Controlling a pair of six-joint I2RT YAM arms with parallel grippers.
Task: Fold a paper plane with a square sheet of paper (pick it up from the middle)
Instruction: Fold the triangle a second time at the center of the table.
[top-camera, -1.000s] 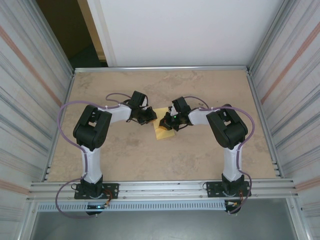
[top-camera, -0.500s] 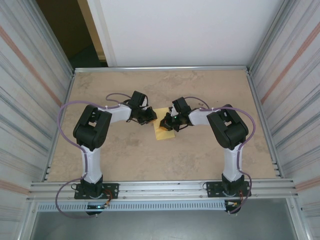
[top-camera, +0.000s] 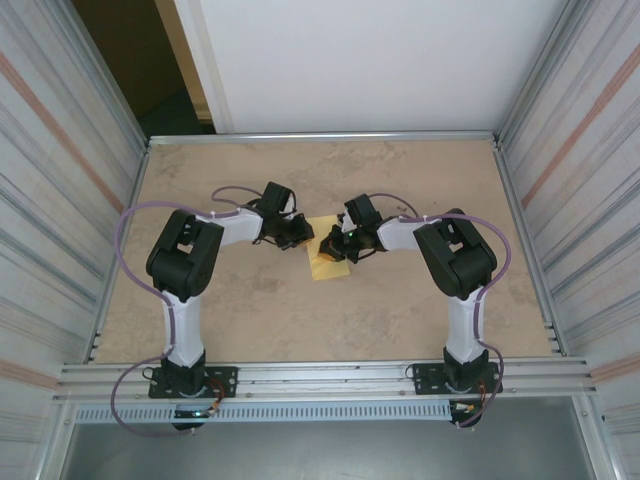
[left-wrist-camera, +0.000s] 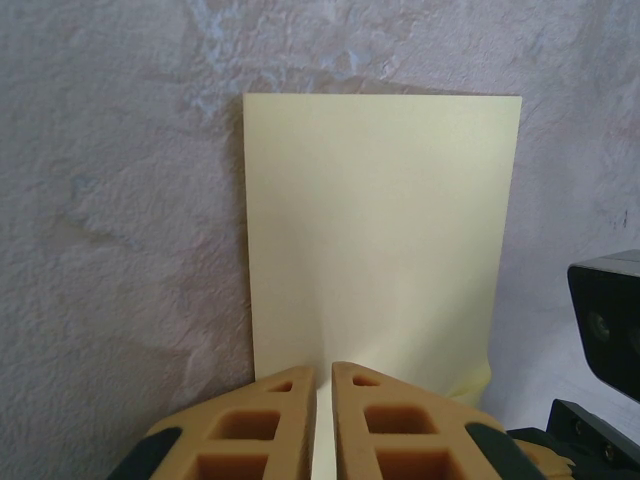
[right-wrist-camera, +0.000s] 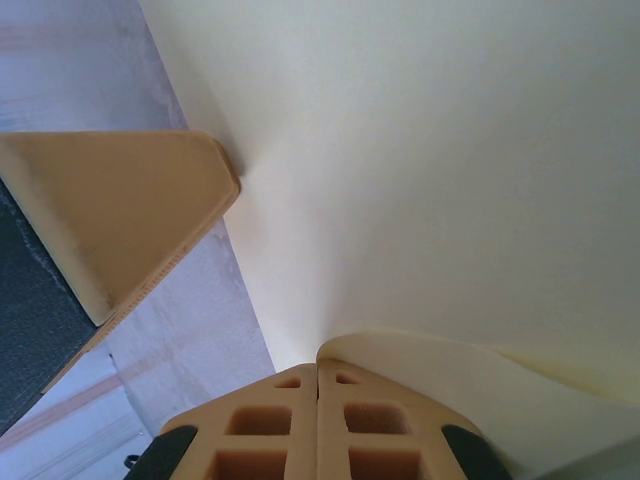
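Note:
The square sheet of paper (top-camera: 328, 266) lies mid-table, pale yellow, and in the left wrist view the sheet (left-wrist-camera: 380, 230) has a tall rectangular outline, as if folded in half. My left gripper (top-camera: 303, 233) reaches it from the left. Its jaws (left-wrist-camera: 323, 372) are nearly shut at the sheet's near edge, with a sliver of yellow between them. My right gripper (top-camera: 331, 244) comes in from the right, and its jaws (right-wrist-camera: 317, 368) are pressed together on the paper (right-wrist-camera: 430, 170), where a lower layer curls away. No paper plane is in view.
The tan tabletop (top-camera: 250, 300) is bare around the sheet and is fenced by metal rails and ribbed side walls (top-camera: 60, 200). The left gripper's finger (right-wrist-camera: 120, 220) shows close by in the right wrist view. The right arm's black body (left-wrist-camera: 605, 330) stands beside the paper.

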